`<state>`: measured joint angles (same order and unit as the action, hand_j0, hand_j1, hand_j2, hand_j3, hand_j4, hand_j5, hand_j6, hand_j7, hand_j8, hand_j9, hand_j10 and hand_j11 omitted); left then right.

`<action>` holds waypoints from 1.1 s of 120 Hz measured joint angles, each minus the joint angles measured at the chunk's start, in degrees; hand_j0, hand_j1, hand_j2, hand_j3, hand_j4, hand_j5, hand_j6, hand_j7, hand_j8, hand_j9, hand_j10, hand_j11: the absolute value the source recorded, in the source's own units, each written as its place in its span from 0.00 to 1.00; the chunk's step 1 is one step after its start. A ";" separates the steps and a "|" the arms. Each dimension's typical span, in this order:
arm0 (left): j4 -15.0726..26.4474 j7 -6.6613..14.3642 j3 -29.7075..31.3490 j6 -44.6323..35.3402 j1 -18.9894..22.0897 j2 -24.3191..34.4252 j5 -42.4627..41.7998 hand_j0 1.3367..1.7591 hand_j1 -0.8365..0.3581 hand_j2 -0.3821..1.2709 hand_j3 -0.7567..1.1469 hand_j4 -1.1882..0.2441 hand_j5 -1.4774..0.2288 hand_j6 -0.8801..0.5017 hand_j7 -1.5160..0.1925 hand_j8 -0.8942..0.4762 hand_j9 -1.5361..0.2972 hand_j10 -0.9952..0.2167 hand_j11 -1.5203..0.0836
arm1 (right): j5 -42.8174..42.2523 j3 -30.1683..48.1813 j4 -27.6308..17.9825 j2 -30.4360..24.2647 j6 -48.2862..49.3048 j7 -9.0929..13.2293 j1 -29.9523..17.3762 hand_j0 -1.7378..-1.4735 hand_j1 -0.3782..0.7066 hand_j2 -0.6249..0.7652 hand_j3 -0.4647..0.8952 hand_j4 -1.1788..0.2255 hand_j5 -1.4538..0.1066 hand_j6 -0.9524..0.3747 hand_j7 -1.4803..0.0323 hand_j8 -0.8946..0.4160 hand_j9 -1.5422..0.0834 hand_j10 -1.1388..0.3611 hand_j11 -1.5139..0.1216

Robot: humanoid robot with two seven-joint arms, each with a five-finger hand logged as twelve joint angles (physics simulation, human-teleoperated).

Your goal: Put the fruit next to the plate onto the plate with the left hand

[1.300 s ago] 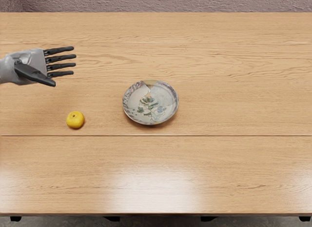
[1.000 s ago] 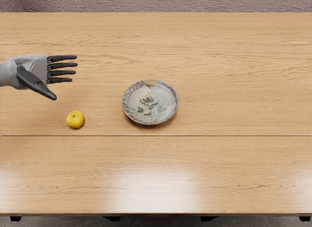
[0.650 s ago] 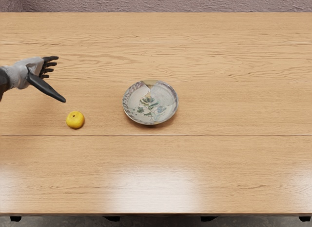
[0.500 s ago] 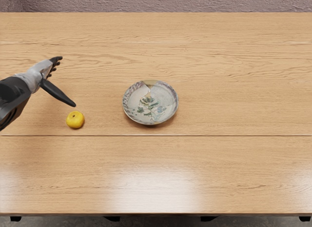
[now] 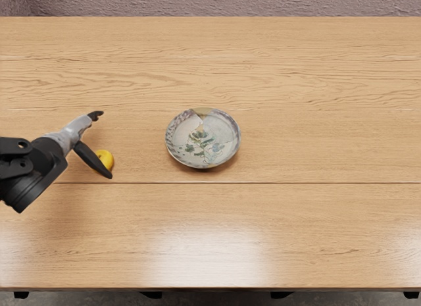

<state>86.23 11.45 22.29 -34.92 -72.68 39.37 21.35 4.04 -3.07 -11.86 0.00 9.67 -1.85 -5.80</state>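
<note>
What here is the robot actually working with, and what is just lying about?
Part of the job:
- left hand, open, right by the fruit
- orange fruit, on the table to the left of the plate
- plate, no fruit on it yet

Just there:
- wooden table
- wall behind it

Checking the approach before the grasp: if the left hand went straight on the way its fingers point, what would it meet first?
Probably nothing: the left hand aims up-right over bare table, leaving the fruit beside its thumb and missing the plate. Depth is unclear.
</note>
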 joint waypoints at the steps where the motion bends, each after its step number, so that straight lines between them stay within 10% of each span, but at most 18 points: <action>1: -0.01 0.00 0.08 -0.01 0.00 -0.04 0.00 0.76 0.96 0.24 0.40 0.80 0.84 0.61 0.86 0.62 0.81 0.79 0.92 | 0.00 0.00 0.00 0.00 0.00 0.00 0.00 0.30 0.04 0.45 0.34 0.83 0.93 0.71 0.97 0.68 0.94 0.75 0.92; 132: -5.70 0.36 4.92 -0.07 -2.89 -3.25 -0.15 0.76 0.67 0.33 0.40 0.57 0.58 0.37 0.60 0.39 0.57 0.52 0.64 | 0.00 0.00 0.00 0.00 0.00 0.00 0.00 0.30 0.04 0.45 0.34 0.83 0.93 0.71 0.97 0.68 0.94 0.75 0.92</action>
<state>80.53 11.81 27.21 -34.99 -75.58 36.13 21.20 4.04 -3.07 -11.87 0.00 9.67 -1.85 -5.80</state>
